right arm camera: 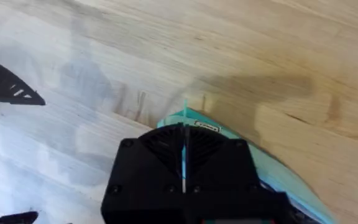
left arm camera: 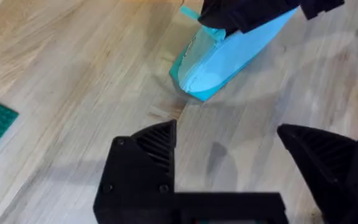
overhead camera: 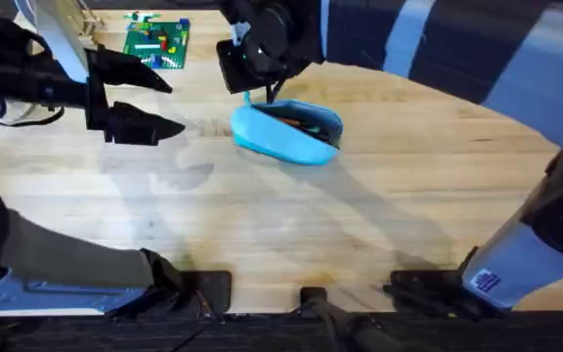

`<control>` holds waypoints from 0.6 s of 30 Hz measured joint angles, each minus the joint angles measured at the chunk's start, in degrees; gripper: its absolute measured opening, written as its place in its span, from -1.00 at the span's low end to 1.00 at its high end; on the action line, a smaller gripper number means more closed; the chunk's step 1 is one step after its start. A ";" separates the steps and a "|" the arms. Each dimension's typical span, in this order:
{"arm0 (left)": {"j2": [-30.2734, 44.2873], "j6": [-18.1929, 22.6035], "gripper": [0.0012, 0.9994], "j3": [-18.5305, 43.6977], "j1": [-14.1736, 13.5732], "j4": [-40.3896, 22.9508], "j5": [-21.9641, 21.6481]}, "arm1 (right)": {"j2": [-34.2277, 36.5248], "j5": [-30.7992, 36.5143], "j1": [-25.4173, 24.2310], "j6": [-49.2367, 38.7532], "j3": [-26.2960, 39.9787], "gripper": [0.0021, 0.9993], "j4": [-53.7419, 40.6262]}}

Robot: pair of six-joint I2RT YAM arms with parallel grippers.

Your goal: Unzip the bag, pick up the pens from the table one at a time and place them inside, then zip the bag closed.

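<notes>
Jaws: left gripper point(overhead camera: 169, 106) spread, empty, beside bag point(overhead camera: 291, 135) | right gripper point(right arm camera: 183, 152) pinching pull tab point(right arm camera: 184, 115) | bag open on table point(overhead camera: 262, 225), orange pen point(overhead camera: 296, 122) inside

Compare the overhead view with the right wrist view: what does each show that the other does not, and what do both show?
Only overhead: the pens inside the open bag, a green brick plate, and the whole open left gripper.
Only right wrist: the right gripper shut on the pull tab, seen up close.
Both: the bag, the right gripper at its end, the table.
</notes>
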 joint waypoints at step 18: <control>2.24 4.69 0.99 0.00 -6.37 5.94 3.98 | 0.00 0.00 0.00 0.00 0.02 -0.95 0.00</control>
